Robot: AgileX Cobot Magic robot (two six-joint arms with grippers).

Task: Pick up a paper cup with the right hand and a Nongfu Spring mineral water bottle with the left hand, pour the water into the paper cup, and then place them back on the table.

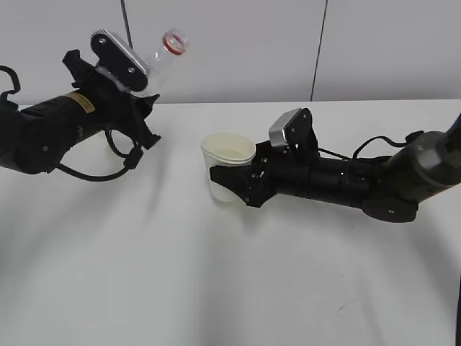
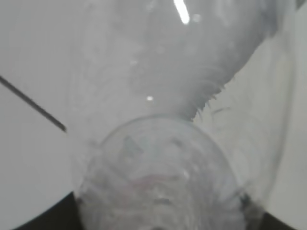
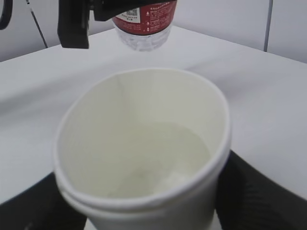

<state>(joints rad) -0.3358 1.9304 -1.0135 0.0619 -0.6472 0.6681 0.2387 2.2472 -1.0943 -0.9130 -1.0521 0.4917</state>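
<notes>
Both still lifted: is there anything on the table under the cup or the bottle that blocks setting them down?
Nothing visible blocks either. The table looks bare under the paper cup, held by the right pincer, and under the bottle, tilted in the left pincer.

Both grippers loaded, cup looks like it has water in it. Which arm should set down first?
Right, probably. Its gripper holds the cup upright, low and close to the table, water inside. The left gripper holds the bottle high and tilted, neck up, so it must level and descend further.
</notes>
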